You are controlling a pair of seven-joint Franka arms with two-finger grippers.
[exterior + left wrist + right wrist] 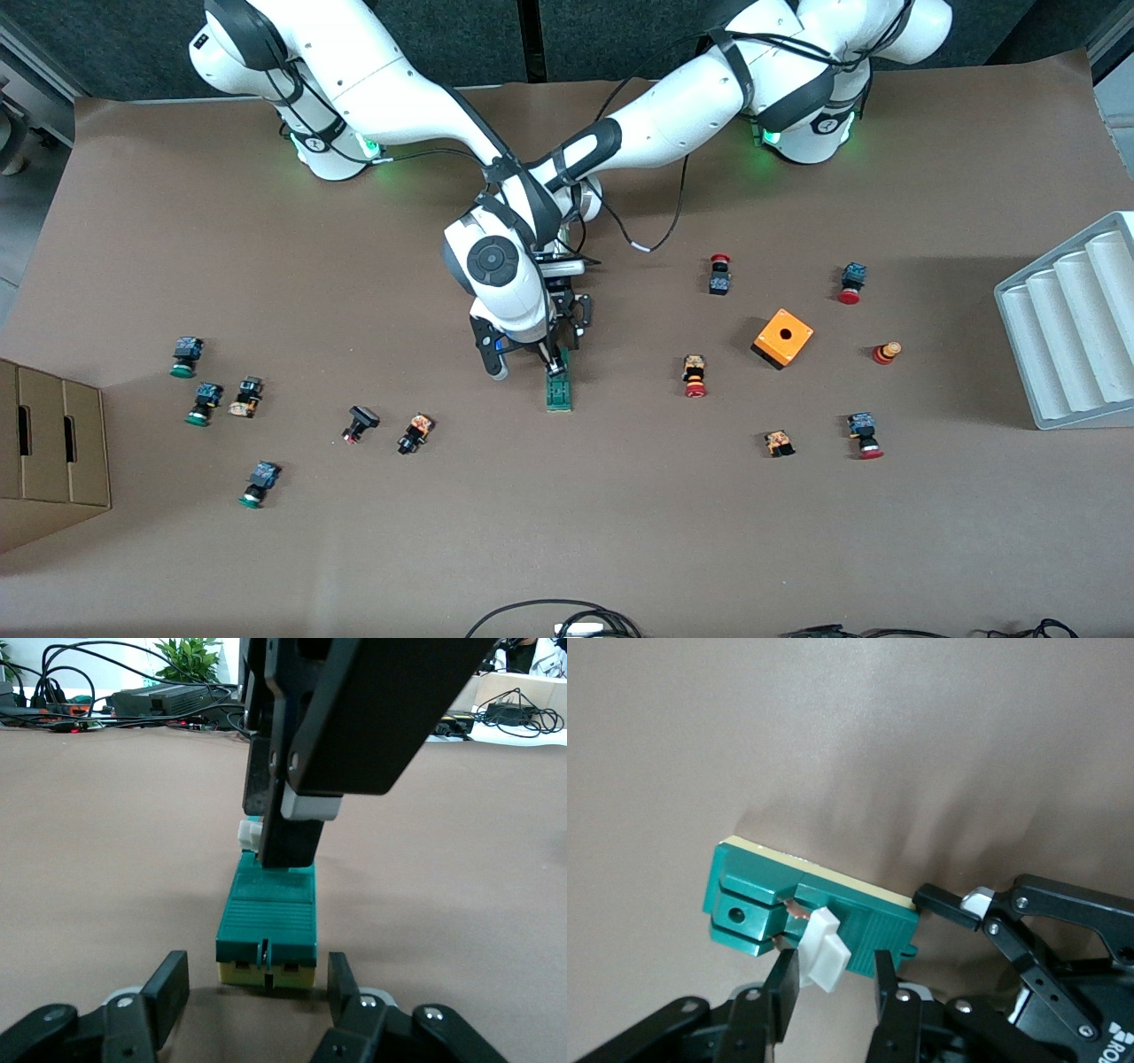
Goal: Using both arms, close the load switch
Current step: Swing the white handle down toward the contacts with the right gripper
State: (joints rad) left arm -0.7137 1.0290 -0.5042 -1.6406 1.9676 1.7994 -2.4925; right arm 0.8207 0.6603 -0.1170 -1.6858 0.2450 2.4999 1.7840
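Nearest the front camera, a bundle of cables (567, 620) lay at the desk's (567, 532) edge. Twelve small push buttons were scattered across the desk, six toward each arm's end. Three of those toward the right arm's end had green caps (204, 404). Four of those toward the left arm's end had red caps (694, 377).

There was one orange box (782, 338) with a hole, one cardboard box (44, 452) at the right arm's end, and one grey ribbed tray (1072, 328) at the left arm's end.

The single load switch (558, 394) lay flat near the middle of the desk. Its long axis ran straight toward and away from the front camera, with the bored end pointing at that camera.

The right gripper (835, 979) was down over the switch. Its fingers were slightly parted astride the white lever (824, 948), and a gap showed on one side.

The left gripper (257, 981) sat low at the switch's farther end, its fingers wide apart on either side of that end.

Farthest off, the two arms' bases stood along the desk's edge.
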